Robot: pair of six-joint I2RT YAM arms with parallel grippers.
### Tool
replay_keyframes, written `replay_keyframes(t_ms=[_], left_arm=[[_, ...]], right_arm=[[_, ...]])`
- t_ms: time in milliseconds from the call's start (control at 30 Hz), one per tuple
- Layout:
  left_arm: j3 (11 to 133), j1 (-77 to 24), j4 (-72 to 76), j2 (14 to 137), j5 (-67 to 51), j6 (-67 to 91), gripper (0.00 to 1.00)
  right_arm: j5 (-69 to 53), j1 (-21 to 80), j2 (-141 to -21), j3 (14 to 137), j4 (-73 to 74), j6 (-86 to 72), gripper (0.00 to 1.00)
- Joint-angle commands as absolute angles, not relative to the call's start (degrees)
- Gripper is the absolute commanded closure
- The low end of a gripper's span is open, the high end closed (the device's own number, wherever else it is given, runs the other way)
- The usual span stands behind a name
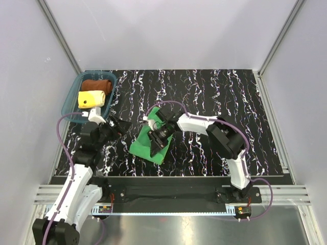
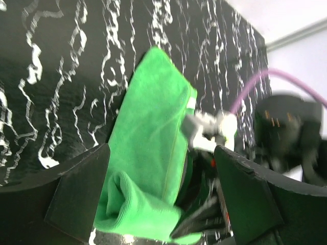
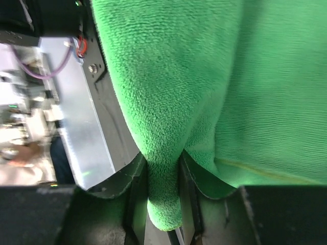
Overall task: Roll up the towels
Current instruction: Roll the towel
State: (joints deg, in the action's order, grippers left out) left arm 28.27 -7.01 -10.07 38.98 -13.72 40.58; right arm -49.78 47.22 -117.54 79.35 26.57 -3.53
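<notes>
Near the middle of the black marbled table (image 1: 214, 97), somewhat to the left: the green towel (image 1: 142, 145), folded to an oblong and lying slantwise. Pinched at a raised fold by the right gripper (image 1: 156, 145), with jaws clamped on the plush (plainest from the right wrist, with cloth squeezed between the fingers (image 3: 134, 196) and hanging out below them). Just left of that towel and a little farther back: the left gripper (image 1: 121, 125), with jaws spread wide and nothing held. At the far left, inside the teal tray (image 1: 66, 102): the rust-brown towel (image 1: 97, 84) at the far end and the pale yellow towel (image 1: 92, 97) just nearer, both rolled, lying side by side and touching.
</notes>
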Motion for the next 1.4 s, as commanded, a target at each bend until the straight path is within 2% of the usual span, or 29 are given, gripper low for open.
replay_keyframes(t_ms=[0,133,467,900,1167,1333,1367], left_arm=[[24.45,-6.77,-0.28,37.36,-18.54,41.48,0.12],[20.84,-6.86,5.79,35.86,-23.19,43.15,0.12],[13.72,-8.61,21.08,42.27,-31.11,46.58,0.14],[11.52,-12.04,23.55,41.48,-31.64,45.53,0.14],[9.84,-12.83,29.08,49.03,-30.15,43.86,0.13],[10.28,-13.71,34.36,59.75,-29.62,42.89,0.14],[10.46,-13.88,35.67,61.16,-29.53,42.46,0.14]], right_arm=[[-59.05,43.07,-120.40,81.30,23.39,-4.92,0.66],[-62.84,40.52,-123.31,82.00,20.39,-7.29,0.65],[-61.17,39.55,-126.74,85.78,21.44,-8.00,0.62],[-58.45,37.27,-128.67,88.42,23.64,-8.35,0.60],[-57.83,36.47,-127.53,85.43,22.77,-8.61,0.59],[-57.66,36.39,-126.91,84.99,21.96,-10.63,0.57],[-57.22,36.47,-126.74,86.12,22.76,-10.55,0.51]])
